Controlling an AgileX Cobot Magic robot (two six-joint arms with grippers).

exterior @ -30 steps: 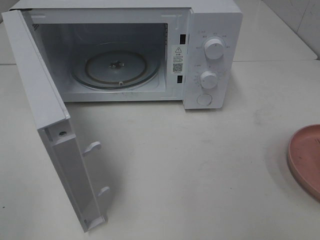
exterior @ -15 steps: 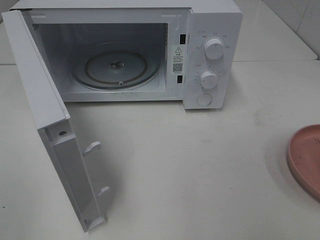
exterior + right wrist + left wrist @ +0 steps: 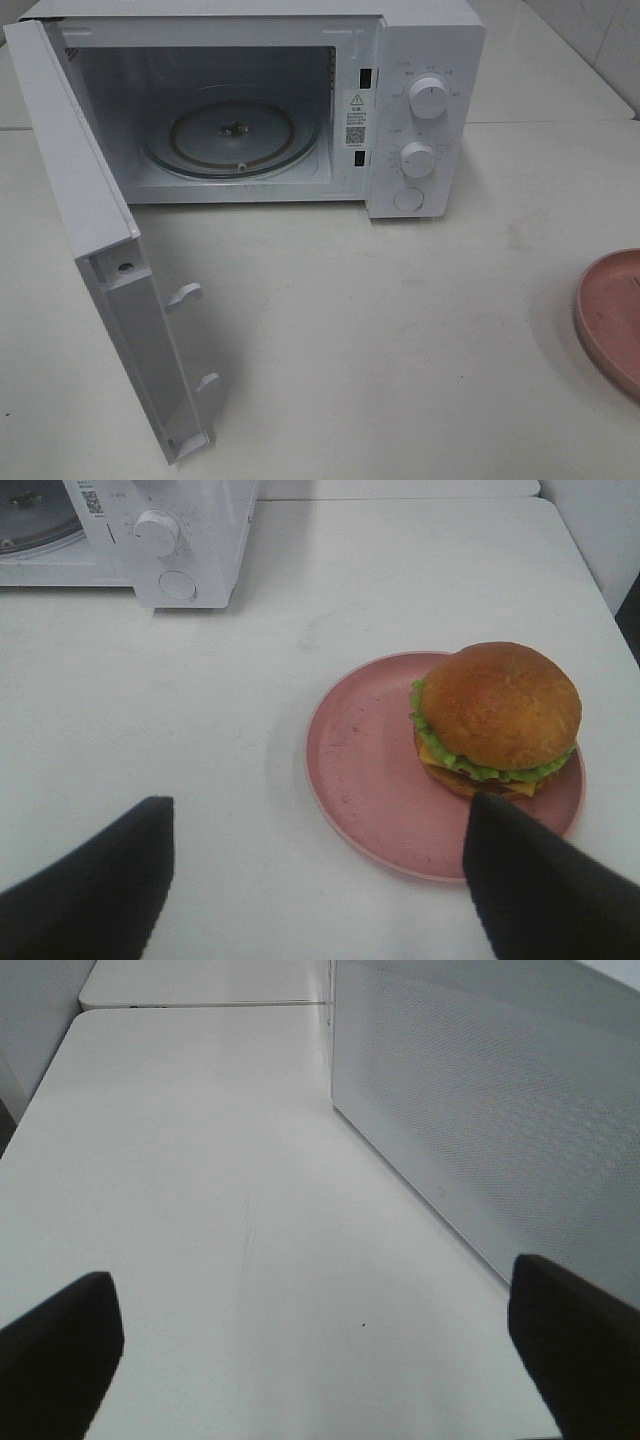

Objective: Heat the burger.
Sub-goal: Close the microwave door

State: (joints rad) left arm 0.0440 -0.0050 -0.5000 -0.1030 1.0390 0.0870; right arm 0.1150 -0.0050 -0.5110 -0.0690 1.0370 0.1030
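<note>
Right wrist view: burger (image 3: 497, 720) on pink plate (image 3: 365, 780), right of frame; right gripper (image 3: 318, 880) apart, empty. Left gripper (image 3: 315, 1345) apart beside microwave door (image 3: 480, 1110).

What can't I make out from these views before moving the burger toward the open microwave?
- Exterior high view: the round pink plate is cut by the right edge; the glossy-bunned burger on it falls outside the frame, as do both grippers.
- The small print around the white microwave's dials is too small to read.
- Left wrist view: only bare table and the perforated white door show.
</note>
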